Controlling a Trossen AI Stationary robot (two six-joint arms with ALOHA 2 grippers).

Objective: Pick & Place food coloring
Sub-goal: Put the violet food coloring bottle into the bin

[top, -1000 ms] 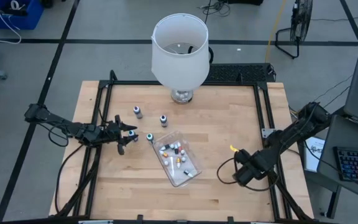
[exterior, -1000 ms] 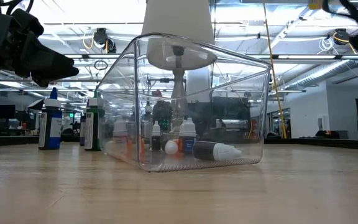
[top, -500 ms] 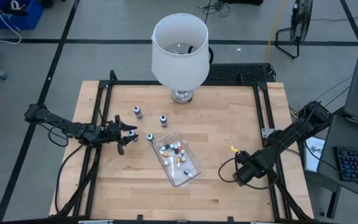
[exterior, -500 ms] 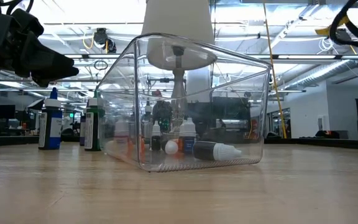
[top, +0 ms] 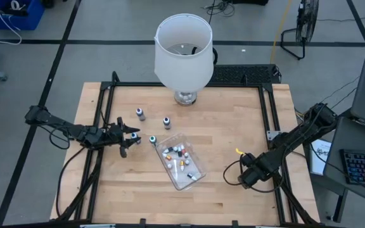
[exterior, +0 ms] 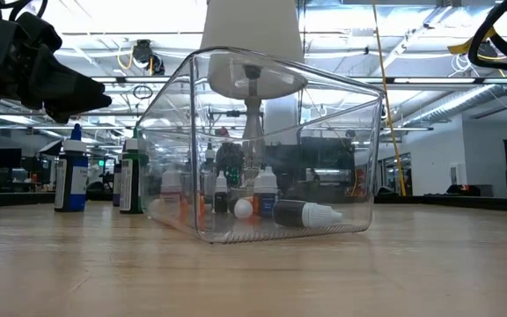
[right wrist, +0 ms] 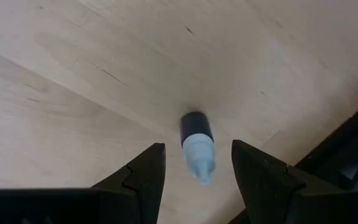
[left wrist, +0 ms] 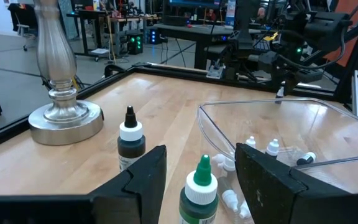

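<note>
High view: wooden table [top: 233,133] at frame centre, dark rail around it.
- Lamp with white shade [top: 183,50], upper centre; silver base [left wrist: 64,118] seen from the left wrist.
- Clear tray [top: 181,166], centre, angled; several small food coloring bottles [top: 177,153] inside, some upright, some lying.
- Loose bottles left of the tray: two dark ones [top: 140,113] [top: 166,121] above it, and a green-capped bottle [top: 152,139] just beside its upper left corner.
- Left gripper [top: 132,138], centre left, fingers [left wrist: 145,180] spread above a blue-capped bottle, not touching it.
- Right gripper [top: 243,179], lower right, near the table edge; fingers [right wrist: 145,171] apart, pinching nothing, pointed down at a dark bottle with white cap [right wrist: 196,146] lying on the wood.

Low view: tray wall [exterior: 262,150] at centre, two tall bottles [exterior: 71,172] at left.
</note>
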